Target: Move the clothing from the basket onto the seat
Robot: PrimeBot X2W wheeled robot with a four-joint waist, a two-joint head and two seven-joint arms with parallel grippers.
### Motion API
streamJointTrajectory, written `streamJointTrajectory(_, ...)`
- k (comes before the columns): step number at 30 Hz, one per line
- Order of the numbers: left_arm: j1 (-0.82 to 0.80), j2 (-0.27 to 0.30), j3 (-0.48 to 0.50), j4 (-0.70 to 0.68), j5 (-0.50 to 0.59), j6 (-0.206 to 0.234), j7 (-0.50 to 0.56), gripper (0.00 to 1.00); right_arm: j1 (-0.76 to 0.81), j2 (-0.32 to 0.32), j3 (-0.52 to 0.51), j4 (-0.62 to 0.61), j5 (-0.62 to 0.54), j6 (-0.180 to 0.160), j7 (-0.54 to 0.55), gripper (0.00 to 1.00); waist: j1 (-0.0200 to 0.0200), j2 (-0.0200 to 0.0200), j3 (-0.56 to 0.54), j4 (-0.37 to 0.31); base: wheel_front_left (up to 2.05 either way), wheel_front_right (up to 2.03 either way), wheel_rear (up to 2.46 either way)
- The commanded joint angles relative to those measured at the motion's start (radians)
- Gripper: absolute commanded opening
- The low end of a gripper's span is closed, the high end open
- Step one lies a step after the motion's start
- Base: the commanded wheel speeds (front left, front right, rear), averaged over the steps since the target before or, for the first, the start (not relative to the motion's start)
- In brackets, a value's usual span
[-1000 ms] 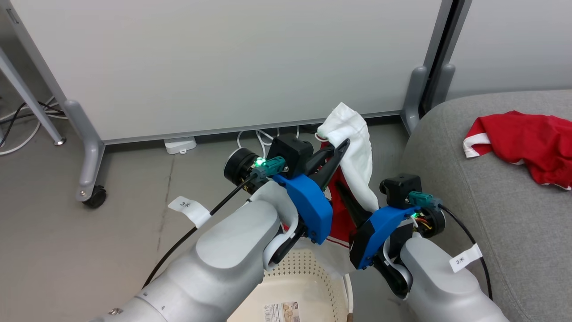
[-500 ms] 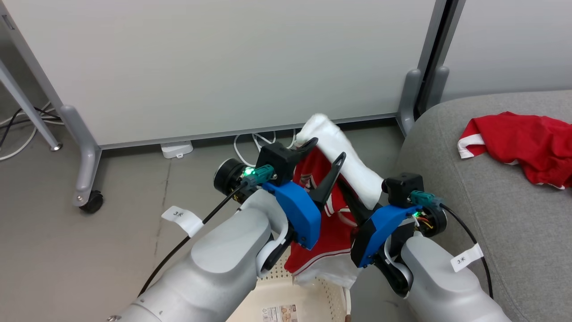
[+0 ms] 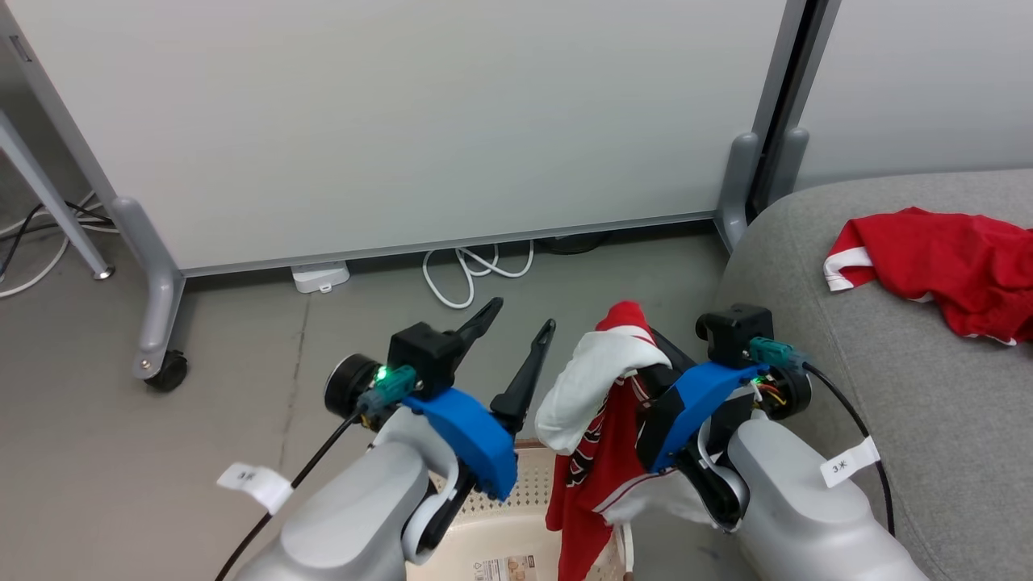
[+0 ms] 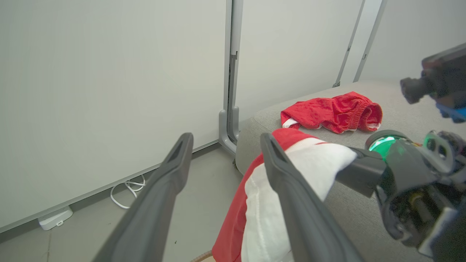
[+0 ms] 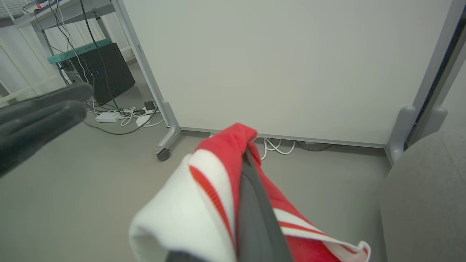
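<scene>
- The left pincer (image 3: pixel 520 316) stands wide apart, both dark fingers bare, nothing between them, just beside the hanging cloth.
- The right pincer (image 5: pixel 249 171) is clamped tight on the red-and-white jersey (image 3: pixel 601 403). The cloth folds right over it, so the head view buries its tips, and its own wrist view gives only one dark finger edge.
- The jersey hangs in the air from that grip, white sleeve bunched on top, red tail trailing down past the basket (image 3: pixel 533 480). The bottom edge cuts it off, so I can't tell whether it touches inside.
- Of the basket there's only a slice of perforated wall and a label (image 3: pixel 510 567). The rest sits behind the pale forearms and runs out of frame.
- The red shorts (image 3: pixel 940 262) lie crumpled on the grey seat (image 3: pixel 871 379), well apart from both pincers, their far end clipped by the right edge.
- In the left wrist view, one of that pincer's own fingers (image 4: pixel 291 196) crosses the jersey's white panel and hides part of it.
</scene>
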Motion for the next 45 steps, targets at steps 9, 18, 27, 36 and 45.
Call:
streamJointTrajectory(9, 0.251, 0.095, 0.216, -0.224, 0.172, 0.037, -0.005, 1.0, 0.029, -0.001, -0.039, -0.056, -0.038, 0.0, -0.004, 0.0, 0.0, 0.0, 0.003, -0.031, 0.0, 0.0, 0.0)
streamJointTrajectory(18, 0.454, 0.114, 0.423, -0.346, 0.303, 0.002, -0.005, 1.0, 0.043, -0.001, -0.073, -0.089, -0.072, 0.0, -0.003, 0.0, 0.0, 0.0, 0.016, -0.08, 0.0, 0.0, 0.0)
streamJointTrajectory(27, 0.523, 0.072, 0.557, -0.382, 0.402, -0.045, -0.005, 1.0, 0.049, -0.001, -0.109, -0.129, -0.095, 0.0, 0.002, 0.0, 0.0, 0.0, 0.039, -0.149, 0.0, 0.0, 0.0)
streamJointTrajectory(36, 0.532, 0.033, 0.626, -0.375, 0.462, -0.084, -0.005, 1.0, 0.071, -0.001, -0.13, -0.19, -0.107, 0.0, 0.018, 0.0, 0.0, 0.0, 0.062, -0.262, 0.0, 0.0, 0.0)
streamJointTrajectory(45, 0.533, 0.012, 0.654, -0.364, 0.498, -0.103, -0.005, 1.0, 0.093, -0.001, -0.14, -0.243, -0.109, 0.0, 0.037, 0.0, 0.0, 0.0, 0.08, -0.375, 0.0, 0.0, 0.0)
